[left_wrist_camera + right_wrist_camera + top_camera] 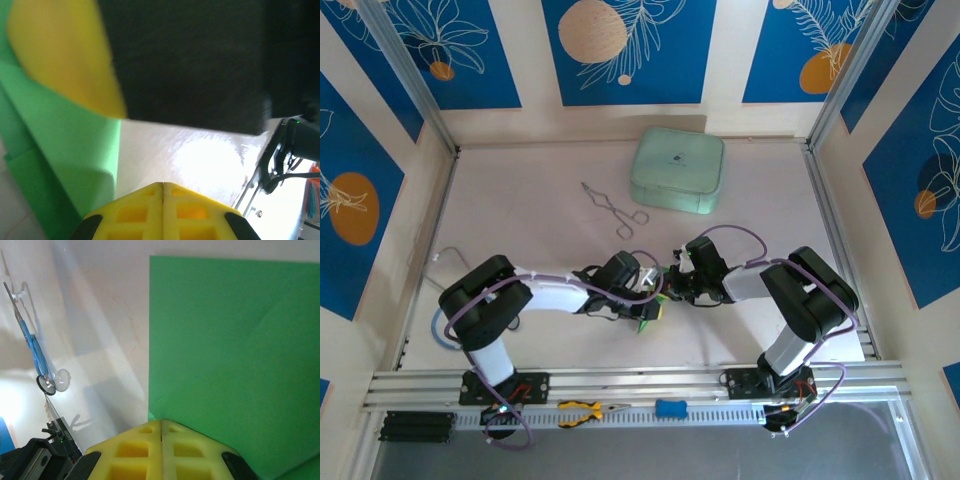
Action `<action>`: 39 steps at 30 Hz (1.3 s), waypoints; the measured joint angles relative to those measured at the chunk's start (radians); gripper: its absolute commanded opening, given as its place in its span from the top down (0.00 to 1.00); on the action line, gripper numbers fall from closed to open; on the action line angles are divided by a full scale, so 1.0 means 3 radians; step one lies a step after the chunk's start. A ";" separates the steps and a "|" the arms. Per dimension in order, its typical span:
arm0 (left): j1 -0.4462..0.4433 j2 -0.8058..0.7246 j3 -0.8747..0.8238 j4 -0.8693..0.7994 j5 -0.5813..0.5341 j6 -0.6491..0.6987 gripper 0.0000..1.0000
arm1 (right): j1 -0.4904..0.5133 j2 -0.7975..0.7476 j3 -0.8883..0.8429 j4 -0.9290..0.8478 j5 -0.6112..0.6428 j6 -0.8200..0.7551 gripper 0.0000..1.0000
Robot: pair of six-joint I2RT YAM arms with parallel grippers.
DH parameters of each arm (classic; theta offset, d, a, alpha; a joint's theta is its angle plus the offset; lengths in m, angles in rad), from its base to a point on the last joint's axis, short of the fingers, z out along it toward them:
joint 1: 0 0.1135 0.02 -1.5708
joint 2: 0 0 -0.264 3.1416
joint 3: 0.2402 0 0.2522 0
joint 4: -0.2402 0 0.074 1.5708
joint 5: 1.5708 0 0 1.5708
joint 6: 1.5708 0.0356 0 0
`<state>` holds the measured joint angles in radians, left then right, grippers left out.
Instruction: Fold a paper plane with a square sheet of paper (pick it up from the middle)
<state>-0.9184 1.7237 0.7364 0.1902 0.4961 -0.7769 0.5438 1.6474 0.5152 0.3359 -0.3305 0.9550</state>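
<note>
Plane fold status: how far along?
Done: the paper already carries a diagonal crease, and the left wrist view shows a folded-over layer. In hand: right gripper shut at its edge, apparently pinching it; left gripper shut beside it. Left: no pointed nose or wings yet, so most folds remain.

High rear overview; both wrist cameras close above the same green paper

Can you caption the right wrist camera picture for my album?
Right yellow end effector, shut, at the edge of a creased bright green paper sheet on a pale table.
</note>
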 measured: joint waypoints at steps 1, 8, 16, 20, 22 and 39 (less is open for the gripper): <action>0.0000 0.0000 -0.0029 0.0018 -0.0006 0.0000 1.00 | 0.0000 0.0000 0.0000 0.0000 0.0000 0.0000 0.98; 0.0000 -0.0009 -0.0259 0.0322 -0.0028 -0.0037 1.00 | 0.0000 0.0000 0.0000 -0.0001 0.0001 0.0000 0.98; 0.0000 -0.0181 -0.0535 0.0546 -0.0093 -0.0128 1.00 | 0.0000 0.0000 0.0000 -0.0001 0.0001 0.0000 0.98; 0.0000 -0.0287 -0.0668 0.0568 -0.0112 -0.0178 1.00 | 0.0000 0.0000 0.0000 -0.0001 0.0001 0.0000 0.98; 0.0000 -0.0346 -0.0731 0.0567 -0.0122 -0.0186 1.00 | 0.0000 0.0000 0.0000 -0.0001 0.0003 0.0000 0.98; -0.0001 -0.0966 -0.0913 -0.0107 -0.0333 -0.0125 1.00 | 0.0000 -0.0003 0.0000 -0.0014 0.0005 0.0000 0.98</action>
<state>-0.9188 1.4338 0.4625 0.1581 0.3962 -0.8143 0.5438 1.6466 0.5152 0.3317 -0.3290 0.9550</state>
